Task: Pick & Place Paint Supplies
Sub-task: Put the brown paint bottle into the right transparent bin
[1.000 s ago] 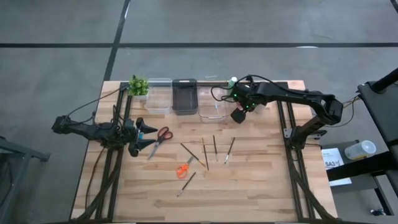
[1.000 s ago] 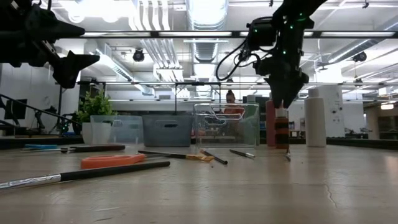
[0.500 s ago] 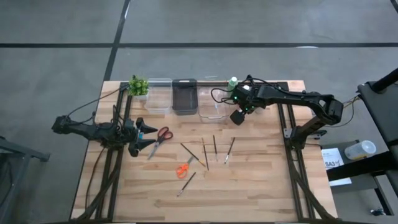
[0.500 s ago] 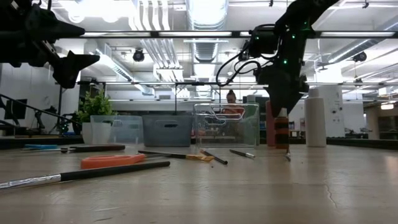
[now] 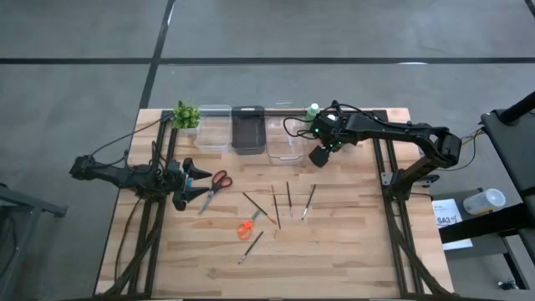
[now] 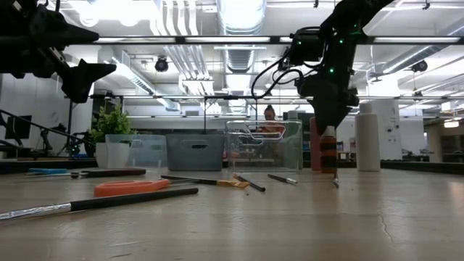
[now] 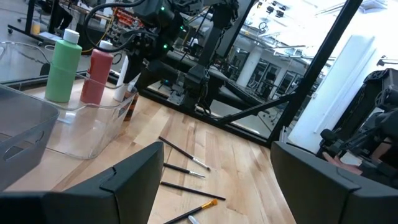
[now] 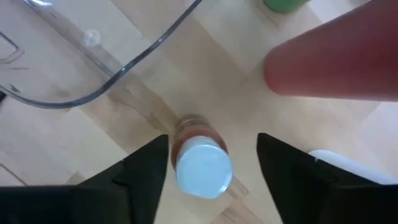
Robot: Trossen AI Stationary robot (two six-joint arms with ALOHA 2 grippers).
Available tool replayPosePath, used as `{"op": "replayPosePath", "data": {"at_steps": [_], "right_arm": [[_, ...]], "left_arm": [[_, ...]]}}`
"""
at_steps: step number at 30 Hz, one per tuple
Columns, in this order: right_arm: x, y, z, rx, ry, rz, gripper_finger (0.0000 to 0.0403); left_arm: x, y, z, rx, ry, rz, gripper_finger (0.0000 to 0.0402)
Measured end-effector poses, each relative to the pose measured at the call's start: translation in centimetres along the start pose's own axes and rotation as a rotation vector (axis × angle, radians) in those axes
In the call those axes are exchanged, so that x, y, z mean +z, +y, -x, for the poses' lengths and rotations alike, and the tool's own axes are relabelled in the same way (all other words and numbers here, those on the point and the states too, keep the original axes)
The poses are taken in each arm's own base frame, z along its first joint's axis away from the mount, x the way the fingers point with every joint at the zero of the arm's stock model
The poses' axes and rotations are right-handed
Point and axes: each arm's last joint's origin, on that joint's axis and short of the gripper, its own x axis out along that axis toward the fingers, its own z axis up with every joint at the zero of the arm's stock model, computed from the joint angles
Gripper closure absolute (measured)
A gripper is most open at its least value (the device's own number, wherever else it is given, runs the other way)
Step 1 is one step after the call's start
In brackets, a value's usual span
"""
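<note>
Step in hand: approach/align for pick of tiny brown bottle point(image 8: 200, 163). Not grasped yet.

R gripper point(image 5: 319, 155) hangs at far side of bench point(image 5: 351, 242), just right of the clear bin point(image 5: 285, 142). R wrist view looks straight down on the bottle: white cap centred between the two fingers point(image 8: 144, 171), which are spread wide, one each side, neither touching. In low view the gripper point(image 6: 331, 116) sits directly above the bottle point(image 6: 328, 154), tips at about cap height; bottle upright on the bench.

Other bottles close by: dark red bottle point(image 8: 336, 59) just beside the brown one, green bottle point(image 5: 313, 110) farther back, white bottle point(image 6: 367, 141) off to the right in low view. Tight cluster.

L gripper point(image 5: 194, 184) waits at left of bench, fingers spread, holding nothing, tips next to the red-handled scissors point(image 5: 216, 185).

Still loose mid-bench: four thin brushes point(image 5: 289, 196), orange tool point(image 5: 245, 227), one more brush point(image 5: 250, 247) nearer. Blue tool point(image 6: 48, 171) at left, seen in low and high views. Dark bin point(image 5: 247, 128) and second clear bin point(image 5: 214, 127) at far edge, left of first clear bin; potted plant point(image 5: 185, 114) at far left.

Next move, my read: lower R a little more, straight down, close on bottle body below cap, then lift vertical. Needs care: small bottle, tip risk if one finger lands first; red bottle close enough to be bumped. Then carry left to the clear bin. Which bin is meant — can't tell.
</note>
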Motion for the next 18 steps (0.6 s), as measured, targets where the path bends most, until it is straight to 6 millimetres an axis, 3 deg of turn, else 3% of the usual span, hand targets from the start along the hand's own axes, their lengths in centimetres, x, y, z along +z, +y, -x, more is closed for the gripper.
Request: {"op": "replayPosePath", "data": {"at_steps": [8,18], "right_arm": [[-0.30,-0.06,-0.11,0.013,0.032,-0.002,0.0249],[-0.23,-0.03,-0.13,0.023,0.024,-0.008,0.0289]], "left_arm": [[0.00,0.00,0.00,0.000,0.000,0.000,0.0099],[0.00,0.00,0.00,0.000,0.000,0.000,0.0099]]}}
